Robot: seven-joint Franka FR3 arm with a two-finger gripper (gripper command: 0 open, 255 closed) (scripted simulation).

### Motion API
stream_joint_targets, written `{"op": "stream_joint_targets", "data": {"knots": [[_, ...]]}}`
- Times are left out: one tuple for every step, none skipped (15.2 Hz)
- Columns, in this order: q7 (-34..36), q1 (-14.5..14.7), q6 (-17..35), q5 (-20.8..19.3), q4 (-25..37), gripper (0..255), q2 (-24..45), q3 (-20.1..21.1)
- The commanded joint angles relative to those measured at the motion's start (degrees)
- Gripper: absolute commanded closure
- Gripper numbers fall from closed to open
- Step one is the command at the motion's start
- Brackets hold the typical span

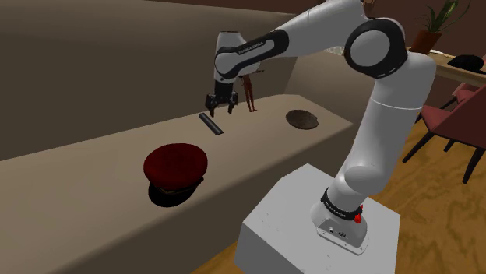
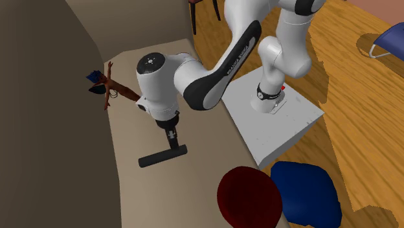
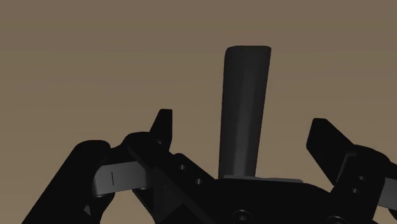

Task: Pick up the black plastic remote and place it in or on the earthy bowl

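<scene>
The jaws stand wide apart and hold nothing. The gripper [image 3: 242, 127] hangs just over the black remote [image 1: 211, 124]. The remote lies flat on the tan sofa seat, between the two fingers, and they do not touch it. It looks light, hard and stiff, and maybe a bit slippery. It is long and thin, so the best place to pinch it is likely across its middle. The brown bowl [image 1: 302, 119] sits farther along the sofa seat.
</scene>
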Motion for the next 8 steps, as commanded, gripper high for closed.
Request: {"op": "stream_joint_targets", "data": {"knots": [[0.97,0.15,1.72,0.42,2.85,0,4.3,0.08],[1.39,0.19,2.1,0.61,4.77,0,6.49,0.08],[1.72,0.22,2.36,0.76,6.36,0,8.24,0.07],[1.7,0.24,3.01,0.78,6.08,0,8.61,0.09],[1.69,0.26,3.66,0.81,5.81,0,8.98,0.11],[1.67,0.29,4.31,0.83,5.55,0,9.37,0.12],[1.66,0.31,4.95,0.85,5.31,0,9.77,0.14],[1.64,0.33,5.59,0.88,5.08,0,10.18,0.16]]}}
